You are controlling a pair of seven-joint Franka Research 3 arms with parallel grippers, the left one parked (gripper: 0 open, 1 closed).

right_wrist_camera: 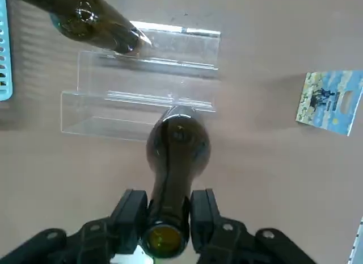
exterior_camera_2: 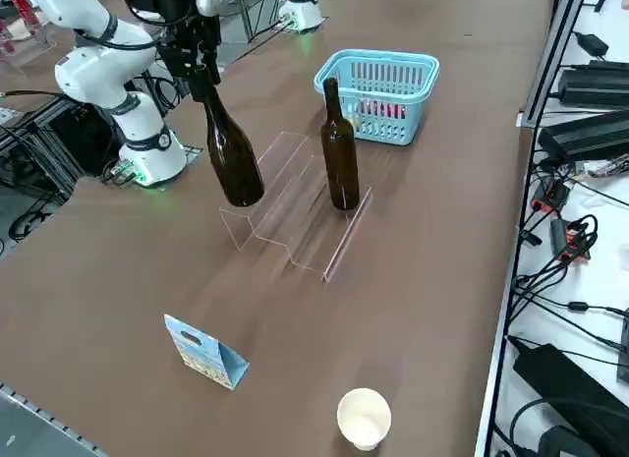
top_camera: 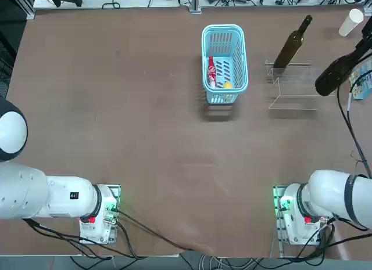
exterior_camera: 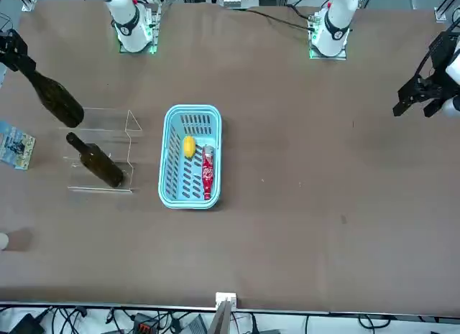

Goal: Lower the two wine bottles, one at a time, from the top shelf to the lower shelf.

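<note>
Holding one dark wine bottle (exterior_camera_2: 232,152) by the neck in the right jaws, base slanting down by the stand's (exterior_camera_2: 288,246) robot-side edge. Probably needs carrying away from the robot, towards the lower shelf (exterior_camera_2: 313,249), beside the other bottle (exterior_camera_2: 340,157).

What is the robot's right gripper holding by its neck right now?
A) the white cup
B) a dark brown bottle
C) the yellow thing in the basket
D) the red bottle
B: the right gripper has its fingers on both sides of the neck of a dark brown bottle, lifted beside the clear stand.
</note>
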